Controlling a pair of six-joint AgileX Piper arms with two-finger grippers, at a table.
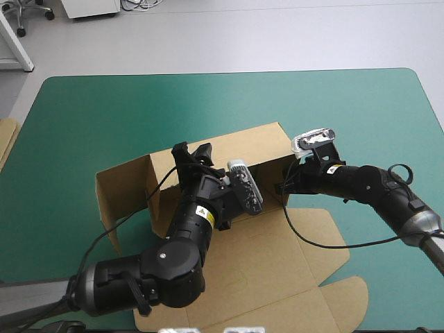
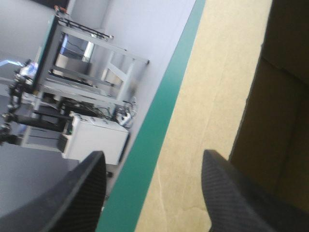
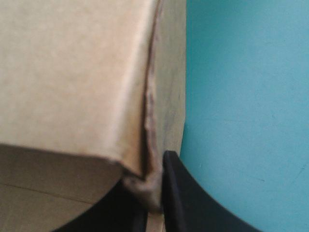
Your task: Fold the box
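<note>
Surface: a teal-green cover (image 1: pixel 139 104) with rounded far corners; its far half lies bare.
Room: pale grey floor (image 1: pixel 277 35) runs beyond the far edge, and the foot of a white cabinet (image 1: pixel 94 8) stands near the far left.
Box (image 1: pixel 277 257): brown, at the middle of the surface and reaching its near edge. The far wall and the left wall stand raised and meet at the far-left corner. The wide near panel with its rounded flaps lies flat on the cover.
Left tool (image 1: pixel 193 151): raised over the box's pale top panel. In the left wrist view its two black fingers (image 2: pixel 77 193) stand well apart with nothing between them. Ahead of them lie pale board, a darker panel beside one finger, a strip of the cover and the room past it.
Right tool (image 1: pixel 283 186): at the right side of the box, reaching in from the right. In the right wrist view its fingers (image 3: pixel 178 193) are all but together, pinching the near edge of the box's right side wall, with bare cover just beside it.
Spare board (image 1: pixel 5 135): a brown edge shows at the surface's left edge, well apart from the box.
</note>
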